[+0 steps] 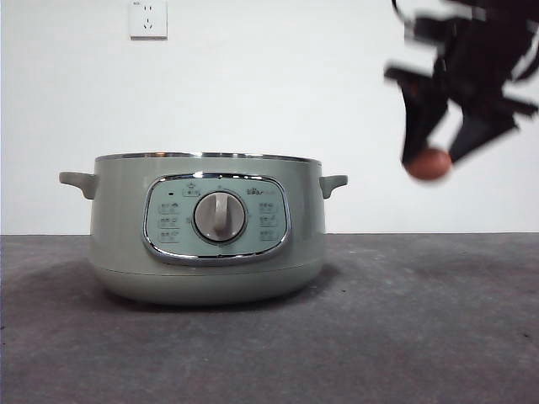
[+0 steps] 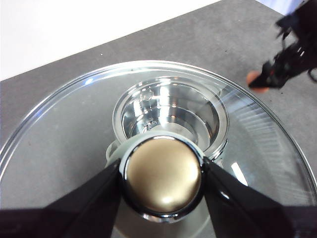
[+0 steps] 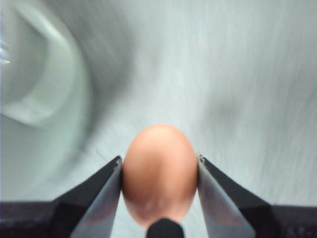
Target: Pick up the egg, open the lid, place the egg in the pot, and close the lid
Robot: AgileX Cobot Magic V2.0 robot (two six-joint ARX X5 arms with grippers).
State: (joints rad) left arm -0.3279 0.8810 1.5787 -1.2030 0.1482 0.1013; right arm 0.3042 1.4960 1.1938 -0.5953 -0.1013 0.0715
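Note:
The pale green pot (image 1: 206, 227) stands on the table with its top open. My left gripper (image 2: 162, 174) is shut on the knob (image 2: 163, 181) of the glass lid (image 2: 64, 134) and holds it high above the pot (image 2: 171, 116), which shows through the glass. The lid is out of the front view. My right gripper (image 1: 431, 156) is shut on the brown egg (image 1: 428, 165) and holds it in the air, to the right of the pot and about level with its rim. The egg (image 3: 158, 158) sits between the jaws of the right gripper (image 3: 159, 172). The pot (image 3: 34, 74) is blurred beside it.
The dark grey table (image 1: 421, 320) spreads around the pot. A white wall with a socket (image 1: 148, 18) stands behind. In the left wrist view the right gripper (image 2: 285, 64) with the egg (image 2: 255, 78) shows beyond the lid's rim.

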